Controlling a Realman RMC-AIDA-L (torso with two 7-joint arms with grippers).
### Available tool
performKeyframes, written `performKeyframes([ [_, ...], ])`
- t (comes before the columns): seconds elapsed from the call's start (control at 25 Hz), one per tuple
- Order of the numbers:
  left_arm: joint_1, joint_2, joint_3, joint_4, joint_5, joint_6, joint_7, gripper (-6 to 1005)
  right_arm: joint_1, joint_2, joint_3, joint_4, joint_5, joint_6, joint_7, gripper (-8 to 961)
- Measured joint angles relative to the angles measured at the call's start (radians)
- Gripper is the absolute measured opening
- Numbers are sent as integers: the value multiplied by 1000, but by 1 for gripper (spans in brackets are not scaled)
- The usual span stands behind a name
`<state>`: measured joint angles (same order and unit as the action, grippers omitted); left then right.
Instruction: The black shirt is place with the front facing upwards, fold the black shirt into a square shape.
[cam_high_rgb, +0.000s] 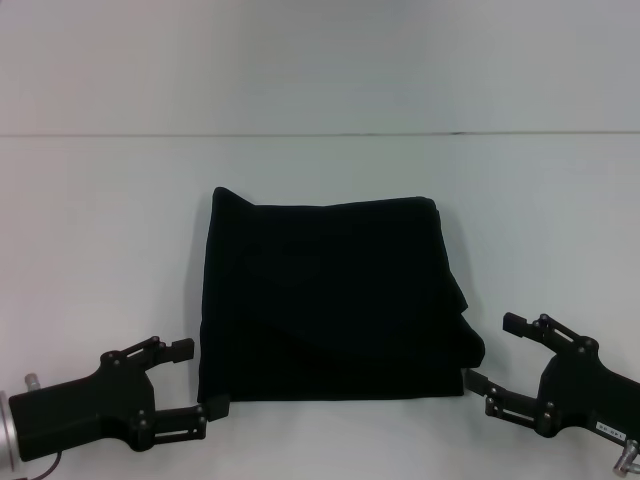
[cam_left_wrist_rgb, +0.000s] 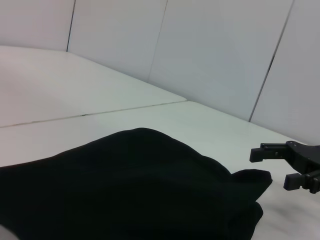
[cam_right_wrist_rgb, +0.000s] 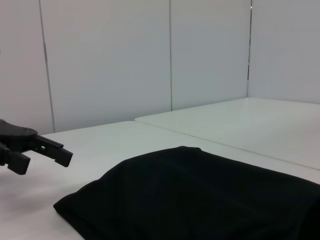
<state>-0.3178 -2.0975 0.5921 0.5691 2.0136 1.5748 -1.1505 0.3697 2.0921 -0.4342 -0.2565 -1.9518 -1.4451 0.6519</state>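
- I see the black shirt (cam_high_rgb: 335, 300) lying folded into a rough square at the middle of the white tabletop (cam_high_rgb: 100, 230), no lettering showing.
- My left end effector (cam_high_rgb: 202, 378) sits just off the shirt's near left corner, fingers spread wide, holding nothing.
- My right end effector (cam_high_rgb: 492, 352) sits at the near right corner, also spread wide and empty, its lower finger close to the cloth's edge.
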Motion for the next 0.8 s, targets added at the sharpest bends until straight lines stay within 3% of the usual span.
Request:
performKeyframes([
  [0.8,-3,-1,0,0,-2,0,0,949,1,0,6,2,1,-12,0,924],
])
